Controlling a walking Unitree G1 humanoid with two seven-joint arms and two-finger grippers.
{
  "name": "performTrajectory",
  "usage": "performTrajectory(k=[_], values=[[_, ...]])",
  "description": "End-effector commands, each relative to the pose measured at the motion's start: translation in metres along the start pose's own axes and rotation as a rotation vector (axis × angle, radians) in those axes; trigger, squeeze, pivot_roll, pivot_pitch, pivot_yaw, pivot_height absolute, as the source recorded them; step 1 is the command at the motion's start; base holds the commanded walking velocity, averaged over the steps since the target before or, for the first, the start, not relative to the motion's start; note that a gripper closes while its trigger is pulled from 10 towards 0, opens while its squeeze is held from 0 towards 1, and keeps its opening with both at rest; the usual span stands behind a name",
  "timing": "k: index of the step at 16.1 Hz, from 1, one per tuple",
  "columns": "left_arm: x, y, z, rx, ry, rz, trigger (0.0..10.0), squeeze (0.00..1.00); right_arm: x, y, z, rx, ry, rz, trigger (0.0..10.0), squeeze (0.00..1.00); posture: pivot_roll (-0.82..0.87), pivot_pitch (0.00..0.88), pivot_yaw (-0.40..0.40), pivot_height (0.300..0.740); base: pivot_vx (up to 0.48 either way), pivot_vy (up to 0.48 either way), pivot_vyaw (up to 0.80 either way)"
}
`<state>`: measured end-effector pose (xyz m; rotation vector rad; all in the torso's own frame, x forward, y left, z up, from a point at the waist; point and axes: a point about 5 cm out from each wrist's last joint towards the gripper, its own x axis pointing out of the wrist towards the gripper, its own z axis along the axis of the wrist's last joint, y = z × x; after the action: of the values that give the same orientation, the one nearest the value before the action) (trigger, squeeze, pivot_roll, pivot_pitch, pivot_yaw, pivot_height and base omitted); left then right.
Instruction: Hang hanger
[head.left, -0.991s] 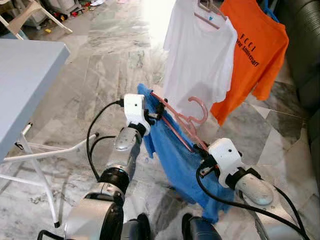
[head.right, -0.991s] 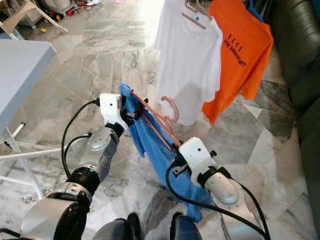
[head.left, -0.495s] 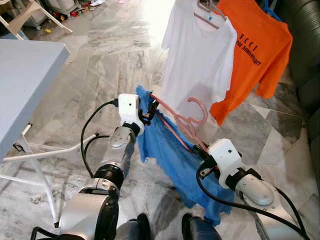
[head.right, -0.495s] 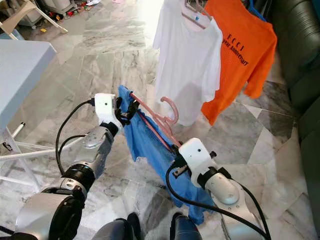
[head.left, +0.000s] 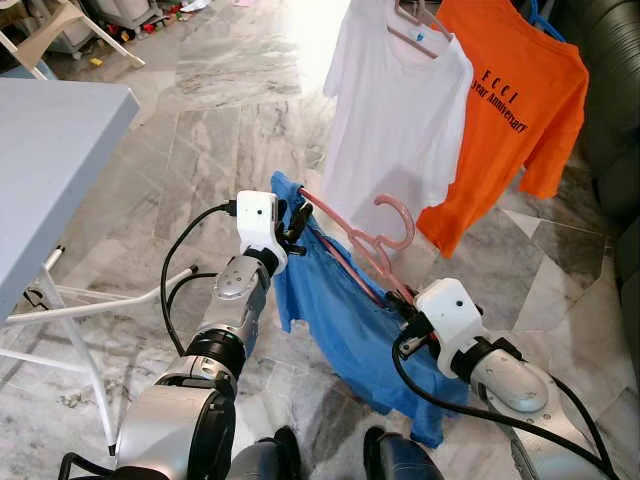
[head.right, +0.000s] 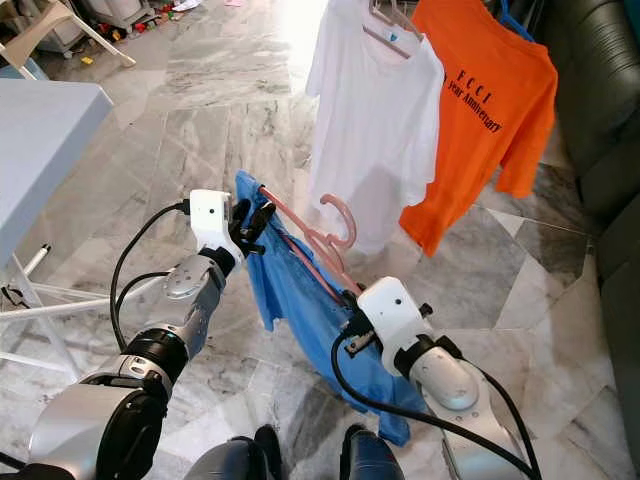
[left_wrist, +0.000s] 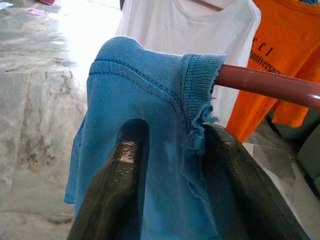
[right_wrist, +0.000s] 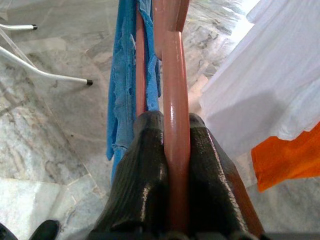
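Fingers of the right gripper (right_wrist: 172, 150) are clamping the pink hanger (head.left: 362, 240), low at about 5 o'clock. Left gripper (left_wrist: 172, 165), at 9 o'clock, is open at the blue shirt (head.left: 340, 310) draped on it. White shirt (head.left: 395, 110) and orange shirt (head.left: 515, 100) are hanging at 1 o'clock.

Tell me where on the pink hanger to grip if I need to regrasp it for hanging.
Probably the bare bar of the pink hanger just below its hook, from the side, across the bar. The blue shirt covers its left end; the right gripper already holds the other.
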<state>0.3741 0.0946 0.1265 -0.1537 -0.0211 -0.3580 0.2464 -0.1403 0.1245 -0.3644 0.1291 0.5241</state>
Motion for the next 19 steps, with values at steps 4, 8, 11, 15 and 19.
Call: performTrajectory(k=[4,8,11,15,19], values=[[-0.002,0.007,-0.001,0.016,0.013,0.012,0.0,0.00,-0.001,0.005,0.008,0.002,-0.039,0.014,10.0,0.00,-0.25,0.242,0.079,0.740,0.000,0.000,0.00],[-0.001,0.010,0.004,0.036,0.001,0.011,0.0,0.00,0.000,0.004,0.006,0.002,-0.036,0.001,10.0,0.00,-0.25,0.238,0.086,0.740,0.000,0.000,0.00],[0.001,0.015,0.013,0.075,-0.026,0.021,0.0,0.00,-0.001,-0.006,0.001,-0.009,-0.011,-0.065,10.0,0.00,-0.24,0.235,0.085,0.740,0.000,0.000,0.00],[0.001,0.021,0.020,0.082,-0.043,0.037,0.0,0.00,0.003,-0.017,0.003,-0.017,-0.017,-0.110,10.0,0.00,-0.23,0.226,0.084,0.740,0.000,0.000,0.00],[0.001,0.025,0.021,0.086,-0.041,0.064,0.0,0.00,0.002,-0.010,0.002,-0.021,-0.019,-0.058,10.0,0.00,-0.23,0.228,0.081,0.740,0.000,0.000,0.00]])
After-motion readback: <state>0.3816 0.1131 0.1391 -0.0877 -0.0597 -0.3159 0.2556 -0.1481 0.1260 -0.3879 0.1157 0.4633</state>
